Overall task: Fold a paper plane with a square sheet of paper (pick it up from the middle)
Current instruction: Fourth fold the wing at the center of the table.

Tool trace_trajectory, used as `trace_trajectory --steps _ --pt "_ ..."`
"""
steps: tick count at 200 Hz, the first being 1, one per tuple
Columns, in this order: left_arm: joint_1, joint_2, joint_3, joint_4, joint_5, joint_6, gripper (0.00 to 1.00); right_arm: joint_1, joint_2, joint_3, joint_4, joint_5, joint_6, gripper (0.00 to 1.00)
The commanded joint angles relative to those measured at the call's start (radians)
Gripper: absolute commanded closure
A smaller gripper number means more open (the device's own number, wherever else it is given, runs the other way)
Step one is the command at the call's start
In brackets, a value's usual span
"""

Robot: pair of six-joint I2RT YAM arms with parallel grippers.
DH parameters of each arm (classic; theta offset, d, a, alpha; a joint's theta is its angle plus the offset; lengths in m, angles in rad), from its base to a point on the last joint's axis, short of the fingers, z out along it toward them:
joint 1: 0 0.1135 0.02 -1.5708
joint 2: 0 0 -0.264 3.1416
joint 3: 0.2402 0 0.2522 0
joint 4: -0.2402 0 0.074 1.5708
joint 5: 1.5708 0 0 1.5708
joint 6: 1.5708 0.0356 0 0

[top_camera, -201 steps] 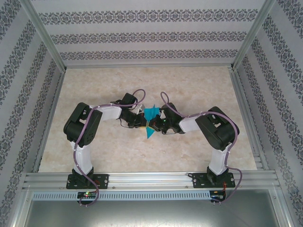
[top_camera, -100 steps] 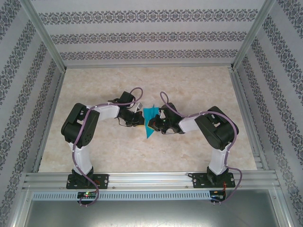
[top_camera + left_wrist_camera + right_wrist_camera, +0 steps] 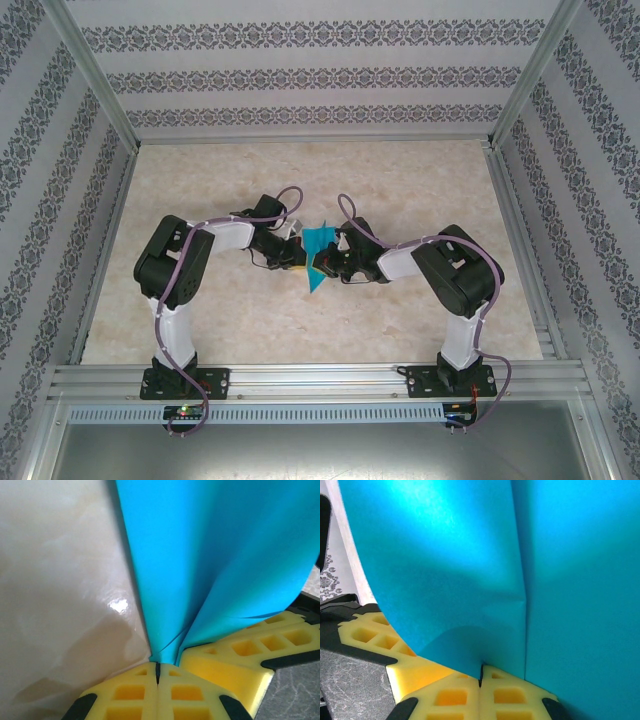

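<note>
Left gripper (image 3: 157, 669) and right gripper (image 3: 481, 674) were both clamped on the creased square sheet of paper (image 3: 320, 243), held between them over the table (image 3: 430, 190). Mid-fold, I'd judge; next called for pressing that crease flat.

Cream marbled tabletop (image 3: 400, 180) — striped floral-patterned walls (image 3: 300, 75) on three sides, aluminium rail (image 3: 320, 378) in front

- Nope, nothing readable anywhere: no text, labels, brands or numbers.
- The wall panels (image 3: 300, 75) only have bands of an ornamental pattern, no lettering.
- The sheet of paper (image 3: 215, 555) is plain teal, with no print on the sides that show.
</note>
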Motion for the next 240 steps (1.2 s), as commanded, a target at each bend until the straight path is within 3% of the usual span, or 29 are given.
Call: trace_trajectory --steps 1,128,240 --pt "0.003 0.039 0.014 -0.011 -0.001 0.025 1.0 0.015 -0.017 0.0 -0.04 0.016 -0.027 0.95" --pt "0.002 0.062 0.006 -0.012 0.003 0.043 1.0 0.026 -0.037 -0.013 -0.003 0.02 -0.033 0.95" --pt "0.001 0.057 -0.002 -0.015 0.006 0.048 1.0 0.012 0.001 -0.037 0.131 -0.004 0.045 0.95"
